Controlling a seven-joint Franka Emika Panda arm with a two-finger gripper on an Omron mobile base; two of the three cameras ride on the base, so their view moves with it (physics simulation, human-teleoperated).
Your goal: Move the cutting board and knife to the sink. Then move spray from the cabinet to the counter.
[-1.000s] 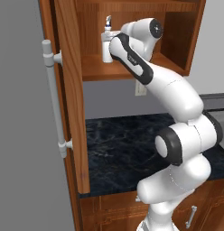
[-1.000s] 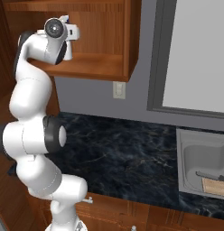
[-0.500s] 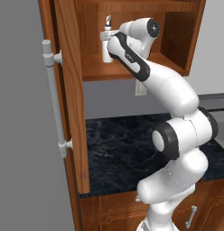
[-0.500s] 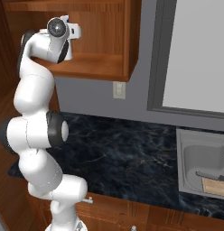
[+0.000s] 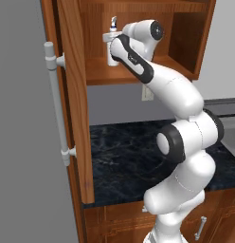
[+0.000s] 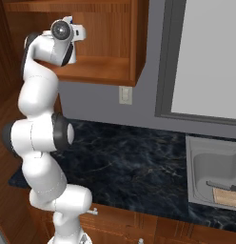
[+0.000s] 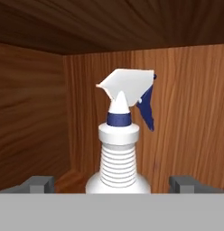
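Spray bottle [image 7: 119, 149] stands upright, dead ahead and centred between the fully spread, empty gripper [image 7: 113, 184] fingertips inside the cabinet [image 5: 138, 71].

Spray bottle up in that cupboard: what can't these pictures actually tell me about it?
- Spray bottle, hand view: base cut off by the lower edge.
- Left base view: arm covers its right side.
- Claw, hand view: fingertips flank the bottle; contact not discernible.
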